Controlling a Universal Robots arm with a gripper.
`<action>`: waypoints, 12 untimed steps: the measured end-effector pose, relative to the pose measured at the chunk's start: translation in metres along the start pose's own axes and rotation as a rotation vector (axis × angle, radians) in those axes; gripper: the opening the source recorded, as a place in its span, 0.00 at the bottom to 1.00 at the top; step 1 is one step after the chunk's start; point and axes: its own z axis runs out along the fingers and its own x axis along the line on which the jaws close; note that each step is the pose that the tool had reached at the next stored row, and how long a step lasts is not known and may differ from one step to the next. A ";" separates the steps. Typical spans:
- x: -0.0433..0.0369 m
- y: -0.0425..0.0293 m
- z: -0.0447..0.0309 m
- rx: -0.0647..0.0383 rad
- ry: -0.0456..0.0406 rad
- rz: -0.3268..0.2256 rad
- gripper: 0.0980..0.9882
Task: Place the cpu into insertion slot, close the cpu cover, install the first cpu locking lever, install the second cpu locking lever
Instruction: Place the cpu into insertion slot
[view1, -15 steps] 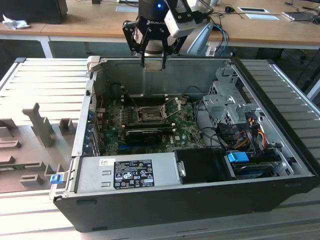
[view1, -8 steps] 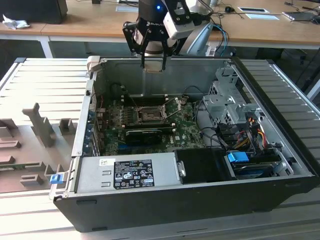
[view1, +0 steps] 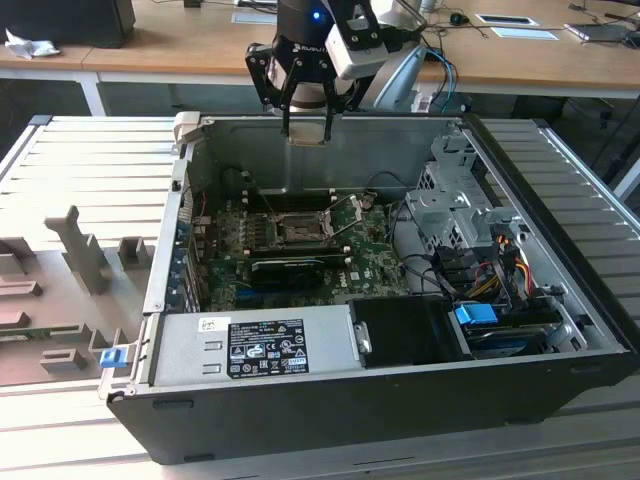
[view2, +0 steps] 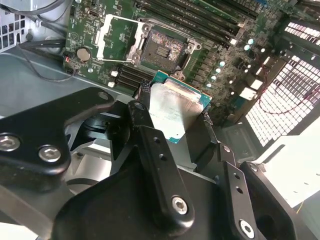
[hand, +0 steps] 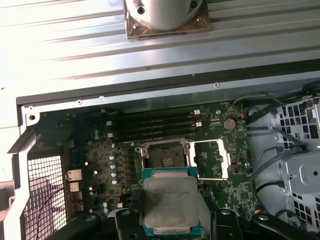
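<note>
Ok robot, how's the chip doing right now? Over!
Gripper shut on the cpu, held above the open case. Insertion slot empty, cpu cover flipped open beside it. Nothing seen between cpu and slot.

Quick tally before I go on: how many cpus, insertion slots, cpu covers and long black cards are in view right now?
cpu: 1, held in the gripper
insertion slot: 1, empty
cpu cover: 1, swung open beside the slot
long black card: 1
Total: 4
</note>
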 end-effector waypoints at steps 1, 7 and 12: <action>0.0000 0.0000 0.0000 0.000 -0.0002 0.002 0.48; 0.0000 0.0000 0.0001 0.000 -0.0024 0.027 0.48; 0.0000 0.0000 0.0001 0.000 -0.0043 0.047 0.48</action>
